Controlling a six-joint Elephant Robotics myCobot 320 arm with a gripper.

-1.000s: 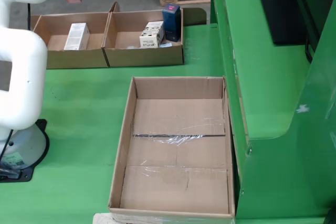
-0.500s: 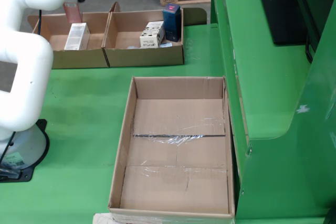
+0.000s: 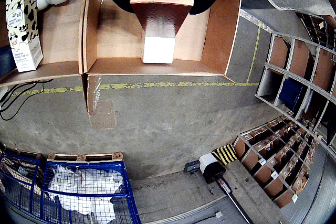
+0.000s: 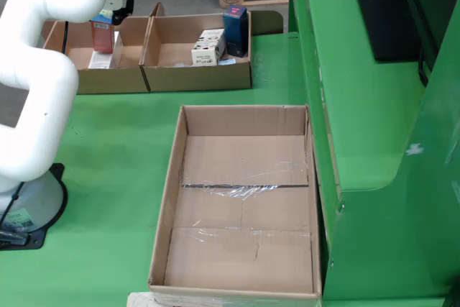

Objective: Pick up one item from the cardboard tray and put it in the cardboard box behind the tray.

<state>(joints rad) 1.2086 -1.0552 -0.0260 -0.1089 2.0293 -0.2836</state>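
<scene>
The big cardboard tray (image 4: 244, 206) sits bottom centre of the fixed view, open-topped, with clear tape across its floor. Upper left are two cardboard boxes side by side. The left box (image 4: 86, 70) has a reddish-brown carton (image 4: 103, 32) hanging upright over it, and in the wrist view that carton (image 3: 160, 11) is top centre. The right box (image 4: 198, 70) holds a white carton (image 4: 208, 47) and a dark blue one (image 4: 235, 30).

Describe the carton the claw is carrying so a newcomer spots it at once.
In the fixed view, find the two small open boxes at the back of the green table. Above the left box hangs the white arm's claw, holding a reddish-brown carton upright. Unlike the white carton lying beneath it, it is dark red.
</scene>
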